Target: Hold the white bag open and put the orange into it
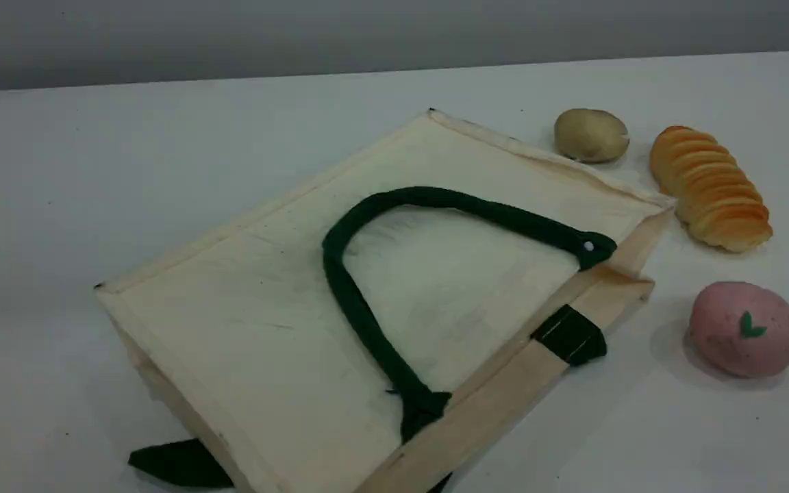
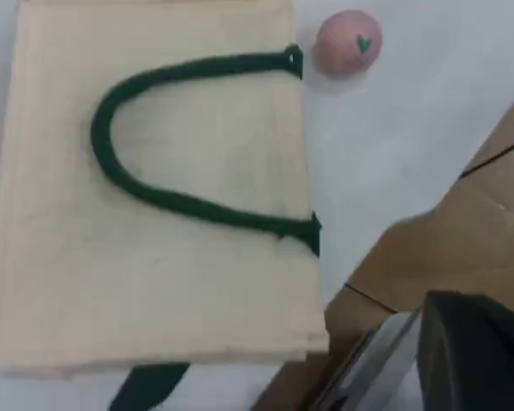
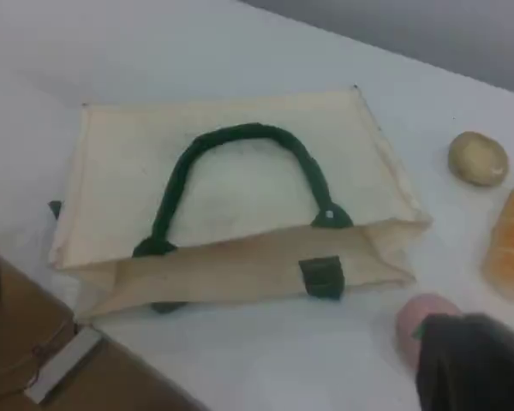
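The white bag [image 1: 285, 322] lies flat on the table, its mouth toward the lower right. One dark green rope handle [image 1: 360, 308] curves across its top face. A green strap patch [image 1: 570, 335] shows on the lower lip. The orange is in view in every frame. Neither arm appears in the scene view. The left gripper [image 2: 475, 355] shows only a dark tip off the bag's [image 2: 154, 257] corner, above brown cardboard. The right gripper [image 3: 475, 364] shows only a dark tip in front of the bag's [image 3: 231, 188] mouth, beside the pink orange. Both hold nothing that I can see.
Right of the bag lie a brown potato [image 1: 591, 135], a ridged golden bread loaf [image 1: 709, 186] and the pink speckled orange [image 1: 745, 329] with a green mark. Brown cardboard [image 2: 463, 231] borders the table near the bag's mouth corner, cardboard [image 3: 34, 342] again at lower left.
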Robot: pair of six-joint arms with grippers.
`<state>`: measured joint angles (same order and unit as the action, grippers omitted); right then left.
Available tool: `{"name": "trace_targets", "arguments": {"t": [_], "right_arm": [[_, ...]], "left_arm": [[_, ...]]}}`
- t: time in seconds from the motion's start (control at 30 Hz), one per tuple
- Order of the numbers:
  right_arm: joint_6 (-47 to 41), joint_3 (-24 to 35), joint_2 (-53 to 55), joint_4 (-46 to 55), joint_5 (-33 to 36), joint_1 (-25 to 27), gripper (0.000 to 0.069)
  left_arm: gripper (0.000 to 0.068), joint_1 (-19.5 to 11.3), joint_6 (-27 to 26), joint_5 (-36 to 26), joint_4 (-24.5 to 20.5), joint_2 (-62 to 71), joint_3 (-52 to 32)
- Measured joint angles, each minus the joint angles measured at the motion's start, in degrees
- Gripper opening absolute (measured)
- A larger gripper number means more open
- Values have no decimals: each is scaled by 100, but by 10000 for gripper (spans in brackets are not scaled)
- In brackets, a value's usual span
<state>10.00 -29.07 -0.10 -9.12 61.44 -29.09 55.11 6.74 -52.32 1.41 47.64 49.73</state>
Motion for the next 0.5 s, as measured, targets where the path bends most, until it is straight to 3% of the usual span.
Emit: {"name": "trace_targets", "arguments": {"t": [0.27, 0.5], "right_arm": [[11, 0, 10, -5, 0, 0, 22], [11, 0, 10, -11, 0, 0, 34]], "left_arm": [[3, 0, -18, -468, 298, -1253, -1170], [3, 0, -137, -531, 301, -2453, -1945]]}}
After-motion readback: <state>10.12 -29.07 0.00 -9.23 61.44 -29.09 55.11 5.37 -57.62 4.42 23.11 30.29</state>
